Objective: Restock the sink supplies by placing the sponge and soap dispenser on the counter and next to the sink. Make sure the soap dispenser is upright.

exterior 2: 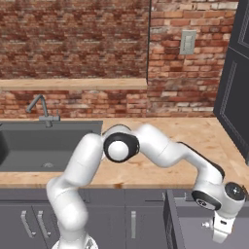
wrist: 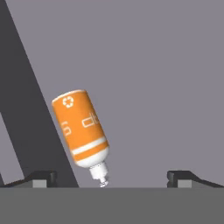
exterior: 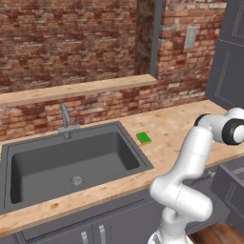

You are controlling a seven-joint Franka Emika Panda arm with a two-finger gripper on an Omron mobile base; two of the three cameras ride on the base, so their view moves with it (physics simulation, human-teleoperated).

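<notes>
I find the sponge (exterior: 144,138) placed on the desk (exterior: 181,128), just beside the sink (exterior: 71,162) at its 3 o'clock. The soap dispenser (wrist: 82,131) lies inside the open drawer (exterior 2: 204,221), ungrasped between my released fingers (wrist: 41,178). Half remains.

One sponge (exterior: 144,138) lies just right of the one sink (exterior: 71,164); one soap dispenser (wrist: 83,133) lies elsewhere.
</notes>
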